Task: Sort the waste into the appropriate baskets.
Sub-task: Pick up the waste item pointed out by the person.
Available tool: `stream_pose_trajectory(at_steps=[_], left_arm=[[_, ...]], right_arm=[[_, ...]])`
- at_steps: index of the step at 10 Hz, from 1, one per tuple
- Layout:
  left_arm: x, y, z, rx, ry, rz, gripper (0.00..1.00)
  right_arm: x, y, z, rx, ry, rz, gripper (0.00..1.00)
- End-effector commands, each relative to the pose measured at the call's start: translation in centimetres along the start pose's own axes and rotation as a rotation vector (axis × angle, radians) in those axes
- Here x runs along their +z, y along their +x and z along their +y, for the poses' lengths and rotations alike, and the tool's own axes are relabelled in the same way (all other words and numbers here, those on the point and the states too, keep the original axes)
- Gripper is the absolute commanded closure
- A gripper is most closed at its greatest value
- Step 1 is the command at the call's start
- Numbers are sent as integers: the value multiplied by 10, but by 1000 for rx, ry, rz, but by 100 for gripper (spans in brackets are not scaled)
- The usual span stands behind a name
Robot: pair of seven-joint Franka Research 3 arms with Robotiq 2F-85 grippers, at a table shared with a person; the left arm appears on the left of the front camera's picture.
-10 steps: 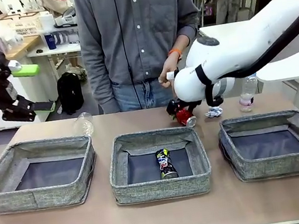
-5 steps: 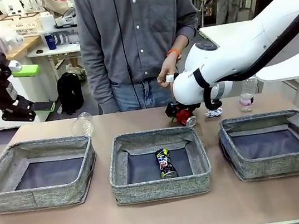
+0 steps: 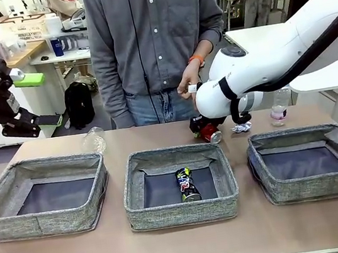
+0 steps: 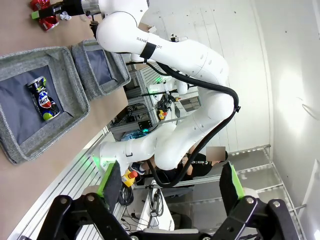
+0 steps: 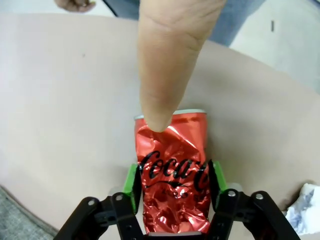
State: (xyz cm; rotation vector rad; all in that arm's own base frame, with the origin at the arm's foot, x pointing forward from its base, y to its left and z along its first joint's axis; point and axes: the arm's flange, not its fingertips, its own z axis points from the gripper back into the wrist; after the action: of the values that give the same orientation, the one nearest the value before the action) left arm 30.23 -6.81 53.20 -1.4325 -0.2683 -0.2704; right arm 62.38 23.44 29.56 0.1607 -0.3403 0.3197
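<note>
Presently there are three grey baskets point(image 3: 182, 217), two cans point(image 3: 187, 184), one clear cup point(image 3: 94, 139), one water bottle point(image 3: 279, 109) and one paper wad point(image 3: 241, 127); the right gripper point(image 5: 173, 182) clamps the red can point(image 5: 172, 145), the left gripper point(image 4: 170, 185) gapes empty.

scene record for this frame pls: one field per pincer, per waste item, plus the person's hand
left pincer: open, holding nothing
right pincer: green pads against both sides of the red can, shut on it
red can: crushed, lying on the table behind the middle basket
blue-and-yellow can: lying in the middle basket
clear cup: on its side behind the left basket
paper wad: on the table, between the red can and the water bottle
water bottle: upright behind the right basket
person's hand: above the red can in the front view
</note>
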Motion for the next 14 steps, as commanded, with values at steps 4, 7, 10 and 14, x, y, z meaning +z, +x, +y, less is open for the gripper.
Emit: stream_pose_trajectory(at_steps=[4,7,10,14], left_arm=[[-2,-1,-2,-20,-24,-11,0],[-2,-1,-2,-20,-24,-11,0],[-2,-1,-2,-20,-24,-11,0],[-2,-1,-2,-20,-24,-11,0]], right_arm=[[1,3,2,-39,-57,21,100],[1,3,2,-39,-52,17,100],[24,-1,-8,-21,-87,50,100],[136,-37,-31,-71,-69,199,100]])
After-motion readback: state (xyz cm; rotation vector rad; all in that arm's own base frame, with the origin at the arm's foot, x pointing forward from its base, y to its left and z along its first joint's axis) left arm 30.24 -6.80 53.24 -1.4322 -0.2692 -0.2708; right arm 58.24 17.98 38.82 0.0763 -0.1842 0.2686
